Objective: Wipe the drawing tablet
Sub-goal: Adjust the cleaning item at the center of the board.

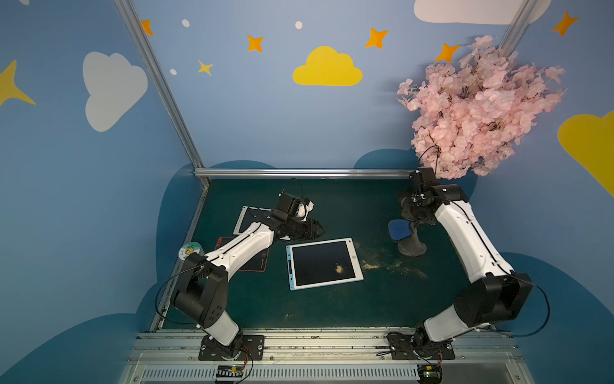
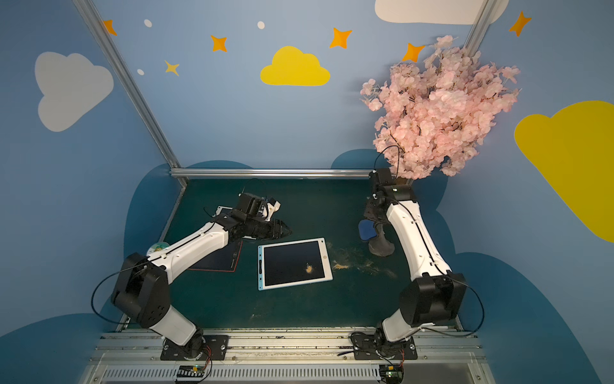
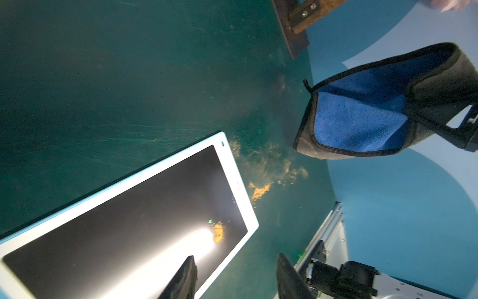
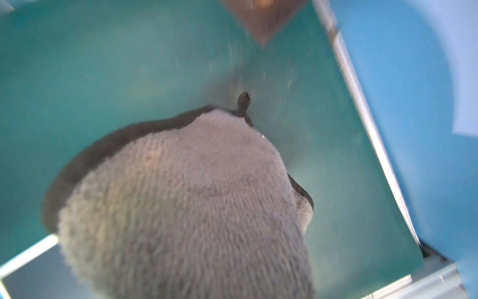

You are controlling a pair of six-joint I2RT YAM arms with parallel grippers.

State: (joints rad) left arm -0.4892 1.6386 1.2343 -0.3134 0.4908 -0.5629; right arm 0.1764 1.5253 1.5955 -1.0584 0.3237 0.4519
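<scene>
Drawing tablet lies flat mid-tabletop in both top views, with orange crumbs on its screen. Right jaws are clamped on a blue-grey cloth off to the side. Left wrist: left jaws apart, empty, by the tablet's corner. Right wrist: blurry grey cloth fills most of it.

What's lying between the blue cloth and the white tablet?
Between cloth and tablet: only smeared orange crumbs on the green mat, in both top views and the left wrist view.

White arms with black joints
</scene>
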